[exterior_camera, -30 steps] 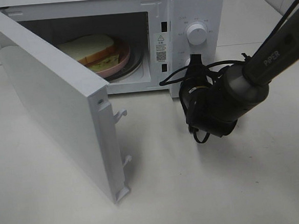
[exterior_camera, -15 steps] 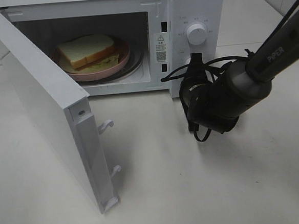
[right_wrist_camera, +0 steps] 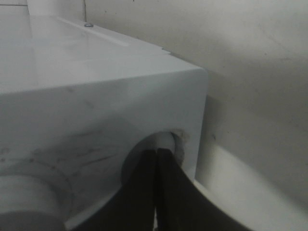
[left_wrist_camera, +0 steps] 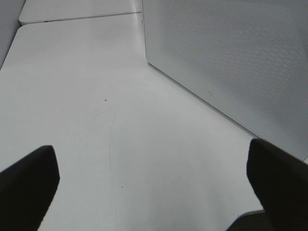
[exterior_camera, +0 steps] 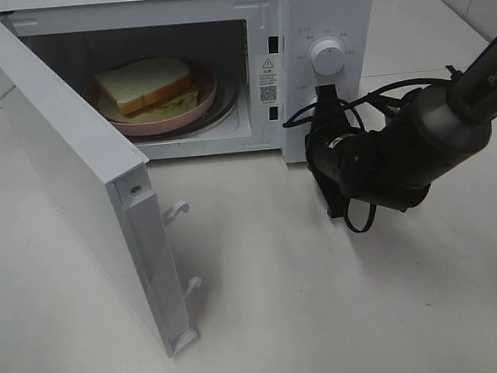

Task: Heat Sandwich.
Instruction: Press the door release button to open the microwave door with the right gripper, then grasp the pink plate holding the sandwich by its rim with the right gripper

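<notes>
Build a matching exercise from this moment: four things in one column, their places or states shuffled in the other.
Things:
1. sandwich
2. microwave door
3. left gripper
4. right gripper

Places or states:
A. swung open
B. shut, tips at the control panel
C. on the pink plate
D. jaws wide apart

Pairs: 1-C, 2-A, 3-D, 4-B
</notes>
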`<state>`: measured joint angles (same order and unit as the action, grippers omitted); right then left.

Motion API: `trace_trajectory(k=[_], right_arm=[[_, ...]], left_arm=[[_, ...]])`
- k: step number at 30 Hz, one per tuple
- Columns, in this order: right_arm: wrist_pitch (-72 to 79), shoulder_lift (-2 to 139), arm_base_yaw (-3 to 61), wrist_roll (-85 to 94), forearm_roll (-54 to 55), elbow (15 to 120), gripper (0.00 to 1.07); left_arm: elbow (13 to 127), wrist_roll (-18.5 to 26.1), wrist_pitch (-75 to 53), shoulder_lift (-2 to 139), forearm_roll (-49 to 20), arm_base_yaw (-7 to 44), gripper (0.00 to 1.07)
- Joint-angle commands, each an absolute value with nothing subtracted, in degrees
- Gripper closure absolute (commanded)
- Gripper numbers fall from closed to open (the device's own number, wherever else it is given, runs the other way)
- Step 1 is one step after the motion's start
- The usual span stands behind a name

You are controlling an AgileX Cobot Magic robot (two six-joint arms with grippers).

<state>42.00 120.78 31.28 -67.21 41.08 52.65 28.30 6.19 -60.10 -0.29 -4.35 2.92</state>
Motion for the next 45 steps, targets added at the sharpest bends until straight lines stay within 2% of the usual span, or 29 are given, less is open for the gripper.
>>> trace_trajectory(k=[1, 19, 31, 45], right_arm=[[41.37, 118.6, 31.51, -64.69, 37.7, 51.91, 1.07], [28.42, 107.83, 31.34, -47.44, 36.5, 42.57, 1.07], [3.67, 95.63, 30.65, -22.4, 29.28, 41.71, 1.07], [-21.77, 90.7, 30.65, 0.8, 21.37, 43.37, 1.07]], left_arm=[[28.19, 5.73, -59.42, -1.15, -4.87, 2.75, 0.07], [28.19, 5.73, -59.42, -1.15, -4.87, 2.75, 0.07], [28.19, 5.73, -59.42, -1.15, -4.87, 2.75, 0.07], [28.19, 5.73, -59.42, -1.15, -4.87, 2.75, 0.07]])
